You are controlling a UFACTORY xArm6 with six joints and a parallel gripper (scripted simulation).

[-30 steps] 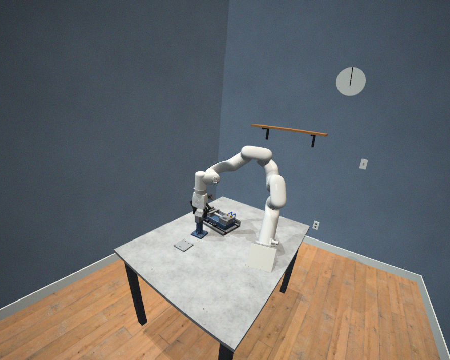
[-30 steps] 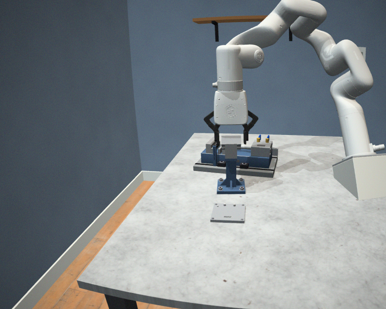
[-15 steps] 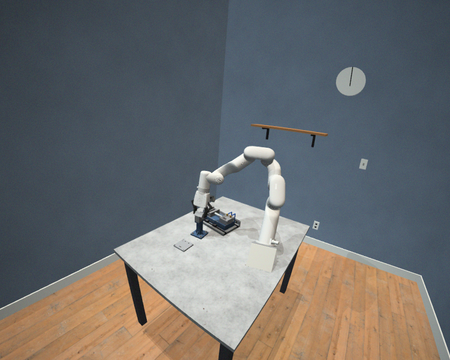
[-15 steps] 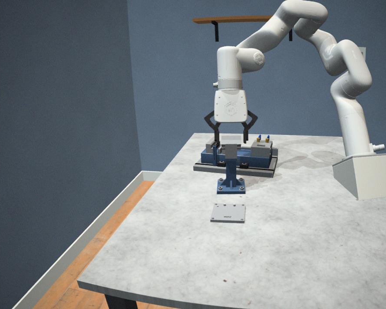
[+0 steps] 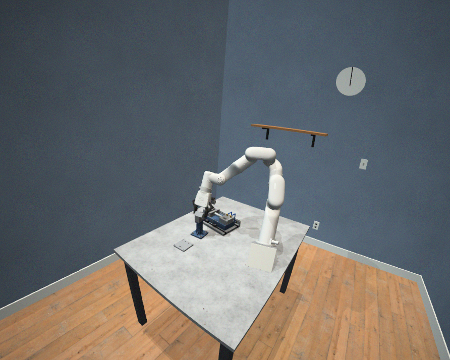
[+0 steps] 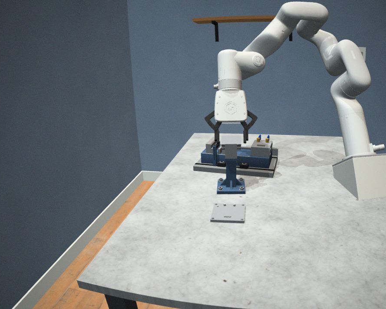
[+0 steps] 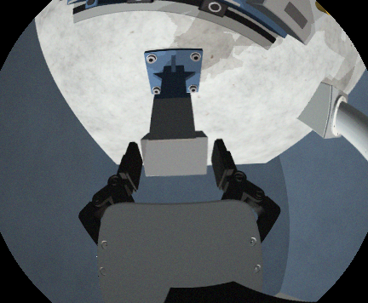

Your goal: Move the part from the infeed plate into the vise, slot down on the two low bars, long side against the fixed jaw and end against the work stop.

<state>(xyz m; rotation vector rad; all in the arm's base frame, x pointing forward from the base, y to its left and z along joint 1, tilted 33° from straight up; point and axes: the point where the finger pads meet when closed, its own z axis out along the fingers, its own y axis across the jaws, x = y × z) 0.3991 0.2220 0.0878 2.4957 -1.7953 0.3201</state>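
The part (image 6: 230,139), a light grey block, lies on top of the V-block (image 6: 232,152), which stands on a blue post (image 6: 230,176) in front of the vise. My gripper (image 6: 230,136) is tilted over it and is open, one finger on each side of the part without closing on it. In the wrist view the part (image 7: 174,155) sits between my fingertips, above the post's blue foot (image 7: 174,73). The infeed plate (image 6: 227,212) lies bare on the table, nearer the camera. I cannot see the part's slot.
The blue vise (image 6: 239,156) stands behind the V-block, with its air cylinder (image 6: 262,146) on the right and a jaw block (image 6: 210,145) on the left. My arm's base (image 6: 364,174) stands at the table's right.
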